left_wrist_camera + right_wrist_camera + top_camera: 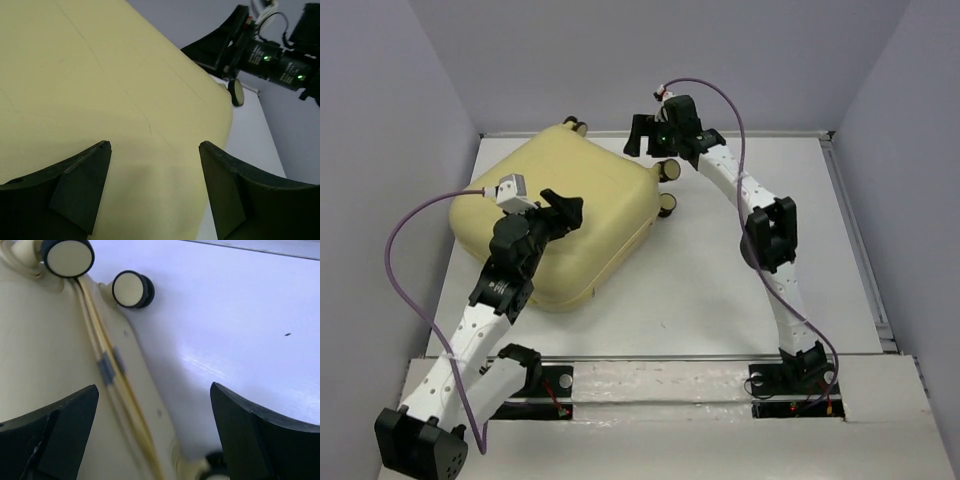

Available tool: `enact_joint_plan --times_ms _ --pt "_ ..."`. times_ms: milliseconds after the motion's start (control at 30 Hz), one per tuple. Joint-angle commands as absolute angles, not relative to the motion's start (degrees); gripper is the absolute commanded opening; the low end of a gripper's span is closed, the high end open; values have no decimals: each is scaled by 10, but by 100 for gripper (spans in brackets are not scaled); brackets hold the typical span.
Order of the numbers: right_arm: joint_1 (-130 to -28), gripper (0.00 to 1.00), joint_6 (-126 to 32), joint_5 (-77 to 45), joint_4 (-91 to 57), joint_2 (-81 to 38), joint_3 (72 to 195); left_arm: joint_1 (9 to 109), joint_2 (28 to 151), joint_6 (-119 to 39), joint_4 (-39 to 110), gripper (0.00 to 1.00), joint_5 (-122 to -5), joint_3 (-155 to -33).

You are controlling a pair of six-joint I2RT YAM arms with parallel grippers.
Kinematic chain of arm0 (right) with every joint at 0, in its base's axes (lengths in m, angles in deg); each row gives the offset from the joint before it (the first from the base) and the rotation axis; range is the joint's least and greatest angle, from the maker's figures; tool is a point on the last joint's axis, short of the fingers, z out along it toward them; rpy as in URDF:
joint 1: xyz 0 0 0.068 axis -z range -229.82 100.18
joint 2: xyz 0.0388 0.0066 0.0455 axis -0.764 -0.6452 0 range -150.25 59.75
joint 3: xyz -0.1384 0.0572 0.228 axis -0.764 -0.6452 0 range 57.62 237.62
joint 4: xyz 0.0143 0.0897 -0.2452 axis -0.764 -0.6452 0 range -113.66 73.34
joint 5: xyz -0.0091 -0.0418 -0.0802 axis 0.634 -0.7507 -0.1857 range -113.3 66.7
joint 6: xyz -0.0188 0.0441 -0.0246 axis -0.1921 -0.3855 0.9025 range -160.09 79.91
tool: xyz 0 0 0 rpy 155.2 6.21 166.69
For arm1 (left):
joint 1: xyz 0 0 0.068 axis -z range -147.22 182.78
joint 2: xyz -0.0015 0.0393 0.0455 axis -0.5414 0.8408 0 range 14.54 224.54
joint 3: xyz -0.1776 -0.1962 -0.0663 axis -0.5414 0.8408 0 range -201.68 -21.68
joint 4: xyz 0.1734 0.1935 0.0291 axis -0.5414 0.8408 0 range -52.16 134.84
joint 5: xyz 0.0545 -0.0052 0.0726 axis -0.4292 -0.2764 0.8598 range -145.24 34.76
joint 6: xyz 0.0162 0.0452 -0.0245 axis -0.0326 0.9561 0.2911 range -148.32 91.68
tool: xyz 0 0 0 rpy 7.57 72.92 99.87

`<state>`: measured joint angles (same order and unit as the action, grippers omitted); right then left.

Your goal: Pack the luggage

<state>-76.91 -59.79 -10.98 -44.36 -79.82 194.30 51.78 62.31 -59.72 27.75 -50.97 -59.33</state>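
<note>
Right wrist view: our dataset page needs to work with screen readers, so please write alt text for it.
The right gripper hangs open and empty over the edge of the closed pale-yellow luggage, whose seam runs diagonally down the frame. Two black-and-cream wheels sit at top left, with white table to the right.

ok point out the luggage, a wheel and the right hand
luggage (605, 200) top view, its yellow shell
wheel (129, 289) right wrist view, its cream face
right hand (154, 386) right wrist view, midway between fingertips
</note>
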Motion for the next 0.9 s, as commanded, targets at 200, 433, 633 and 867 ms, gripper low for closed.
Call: enact_joint_plan --times_ms 200,433,633,867 --pt "-777 99 -542 -113 -386 -475 1715 509 588 -545 467 93 -464 -676" --pt "-791 15 -637 -65 -190 -247 1296 453 723 -490 494 97 -468 -883" --pt "-812 97 -813 16 59 -211 1096 305 844 -473 513 99 -491 -982" --pt "-851 7 -799 8 82 -201 1016 201 1055 -494 565 96 -500 -1132"
